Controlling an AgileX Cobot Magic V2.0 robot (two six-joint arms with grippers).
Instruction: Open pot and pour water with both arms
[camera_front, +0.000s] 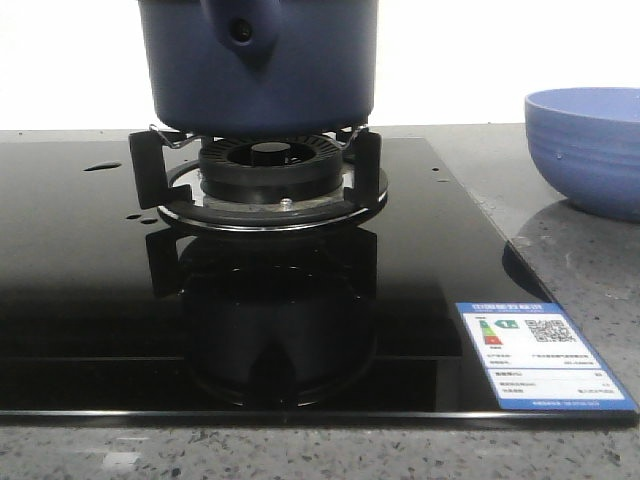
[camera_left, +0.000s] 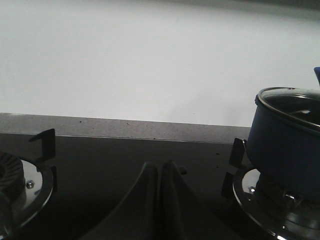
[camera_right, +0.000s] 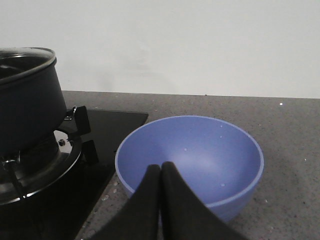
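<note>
Pot: the dark navy pot (camera_front: 258, 65) sits on the burner (camera_front: 268, 172) of the black glass hob (camera_front: 90, 300), its handle stub with the dark hole facing the near side. A glass lid with a metal rim (camera_left: 287, 100) is on top of it.
Burner: its black prongs (camera_front: 143, 170) carry the pot's base; a shiny metal ring lies around it.
Water: small glossy drops and a little puddle (camera_front: 102, 166) lie on the glass to the left of the burner, apart from the pot. A few tiny drops also cling to the inside of the bowl (camera_right: 220, 137).
Bowl: the lighter blue bowl (camera_front: 590, 150) stands upright on the speckled grey surface (camera_front: 590, 290), to the right of the hob and well apart from the pot.
My left fingers: my left fingers (camera_left: 160, 202) are pressed together and hold nothing. They hang over the hob between a second burner (camera_left: 20, 182) on the left and the pot on the right.
My right fingers: my right fingers (camera_right: 160, 200) are also pressed together and hold nothing. They hang at the near rim of the bowl, the pot off to their left.
Label: a blue and white sticker (camera_front: 540, 355) lies at the hob's near right corner.
</note>
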